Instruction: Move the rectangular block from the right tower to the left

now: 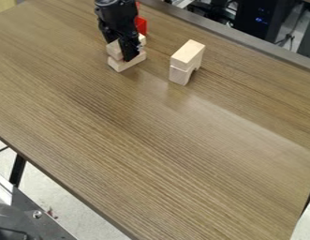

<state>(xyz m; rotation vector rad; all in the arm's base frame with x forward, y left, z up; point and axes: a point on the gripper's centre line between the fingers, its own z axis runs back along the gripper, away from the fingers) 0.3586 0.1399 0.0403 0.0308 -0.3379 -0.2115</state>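
Hanging close by the left tower (pixel 128 64) — the pincer (pixel 130 54).
Whether it was clenched or released, I could not tell; the rectangular block (pixel 188 54) topped the arched block (pixel 178 75) in the right tower (pixel 183 65) on the counter (pixel 151 140).

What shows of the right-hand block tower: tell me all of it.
The right-hand tower stands upright on the brown, wood-grained table. It is two pale, wooden-looking blocks: a rectangular block lying flat on a lower block with a cut-out in its underside. Only the table appears to touch it.
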